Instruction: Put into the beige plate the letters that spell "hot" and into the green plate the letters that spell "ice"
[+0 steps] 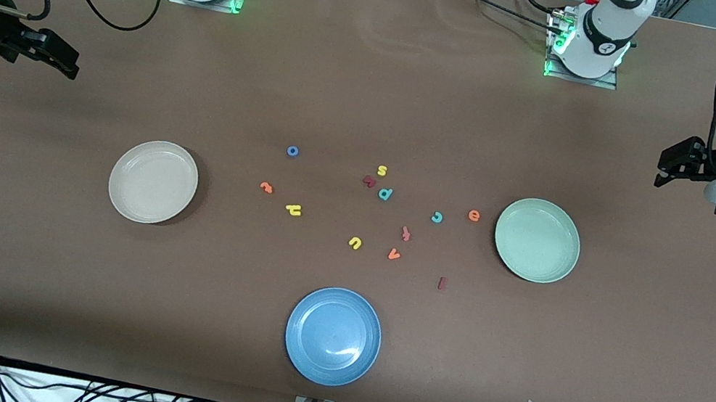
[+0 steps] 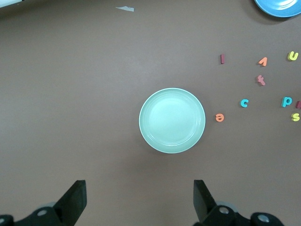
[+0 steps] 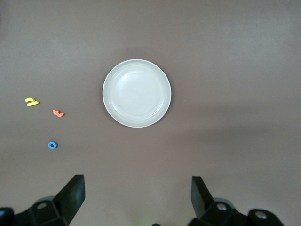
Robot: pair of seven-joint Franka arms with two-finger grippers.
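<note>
Waiting, both arms up, nothing held.
left gripper: jaws wide, empty, over bare table at green plate's 1 o'clock
right gripper: jaws wide, empty, at beige plate's 11 o'clock
ice: "e" just beside green plate, "c" near, "i" at plate's 8 o'clock
hot: "o", "t", "h" mid-table, apart
plates: both empty

Letters lie between two plates — third plate nearer the camera.

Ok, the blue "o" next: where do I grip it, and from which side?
Come straight down on the blue "o" with the right gripper, now open, pinching its outer rim. It lies flat and is a ring, so any approach angle should work; nothing crowds it.
</note>
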